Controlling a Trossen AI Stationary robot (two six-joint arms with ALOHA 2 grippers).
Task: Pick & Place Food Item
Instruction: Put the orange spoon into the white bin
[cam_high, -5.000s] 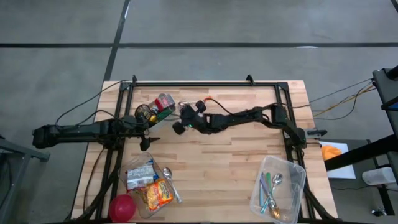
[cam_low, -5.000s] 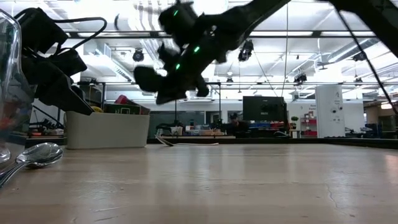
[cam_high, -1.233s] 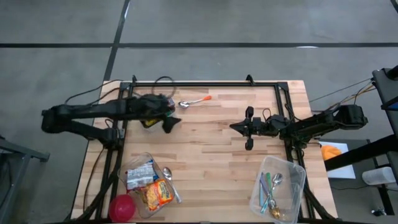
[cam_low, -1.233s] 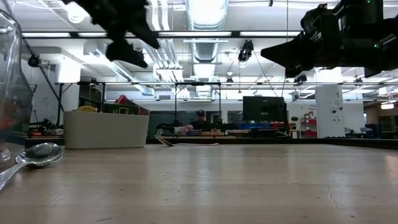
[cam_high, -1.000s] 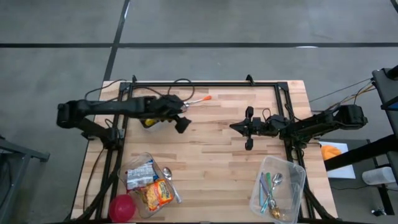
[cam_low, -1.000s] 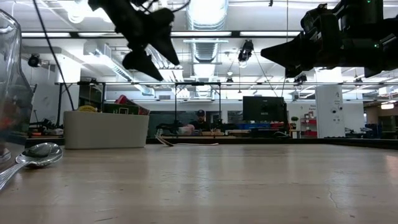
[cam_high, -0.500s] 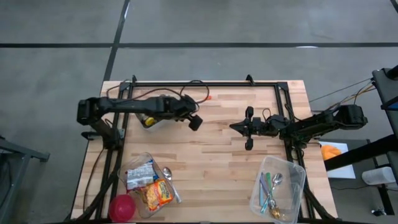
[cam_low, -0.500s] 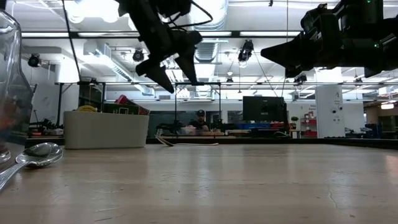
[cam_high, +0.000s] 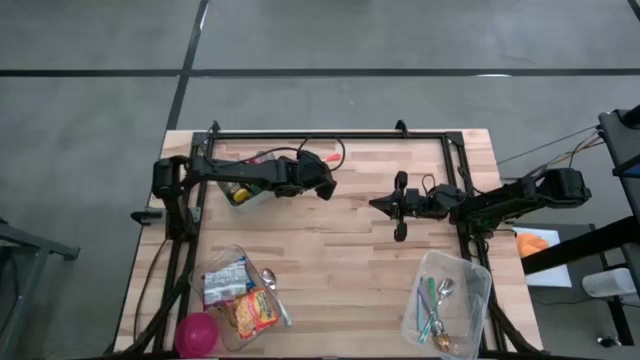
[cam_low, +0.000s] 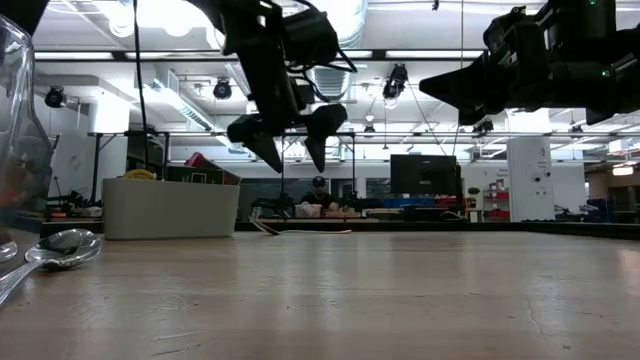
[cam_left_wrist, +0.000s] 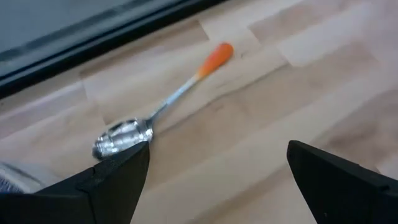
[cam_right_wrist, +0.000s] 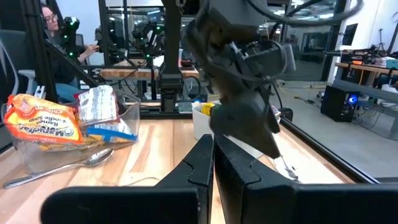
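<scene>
Food packets (cam_high: 245, 300), one a yellow-orange ramen pack (cam_right_wrist: 43, 121), lie in a clear tub (cam_high: 232, 262) at the table's near left. A white bin (cam_high: 238, 192) with more items stands at the far left, partly under my left arm. My left gripper (cam_high: 325, 187) hangs open above the far middle of the table, tipped downward, nothing between its fingers (cam_low: 322, 128). Just ahead of it an orange-handled spoon (cam_left_wrist: 168, 102) lies flat on the wood. My right gripper (cam_high: 378, 203) is shut, level and holding nothing, right of centre.
A clear tub of cutlery (cam_high: 445, 300) sits at the near right corner. A red ball (cam_high: 197, 332) and a loose spoon (cam_low: 60, 248) lie by the food tub. A black frame rail (cam_high: 330, 134) runs along the far edge. Bare wood lies between the two grippers.
My left gripper has swept from over the white bin toward the table's right edge and risen slightly, tipping its fingers downward and rolling a little. It has stayed open.
</scene>
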